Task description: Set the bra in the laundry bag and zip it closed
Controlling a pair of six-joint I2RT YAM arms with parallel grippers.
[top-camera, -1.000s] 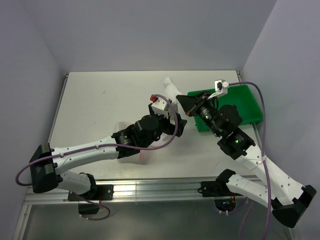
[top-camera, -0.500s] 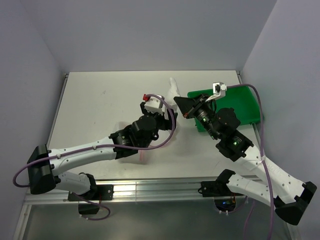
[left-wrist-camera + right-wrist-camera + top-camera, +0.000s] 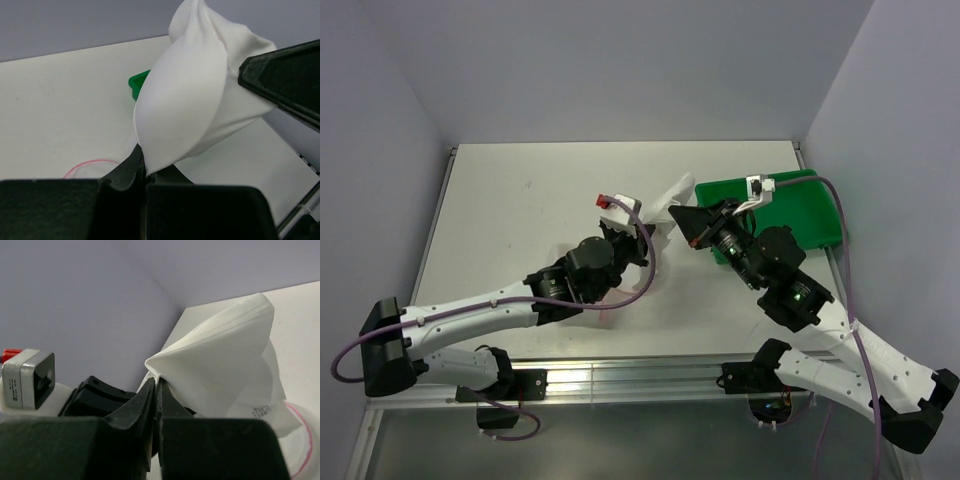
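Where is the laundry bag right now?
Top view: the laundry bag lies mid-table below the left gripper and right gripper, both pinching the bra, just left of the green tray.

laundry bag (image 3: 185,100) white, pink-rimmed; tray (image 3: 810,215) green; table (image 3: 520,220) off-white

A robot lab cell: white table (image 3: 520,200), plain lilac walls (image 3: 620,70), two cabled arms (image 3: 480,310) on an aluminium rail (image 3: 620,378)

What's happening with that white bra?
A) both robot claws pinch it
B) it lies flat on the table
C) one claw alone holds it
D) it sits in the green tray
A: the left gripper and the right gripper are each shut on a fold of the bra.
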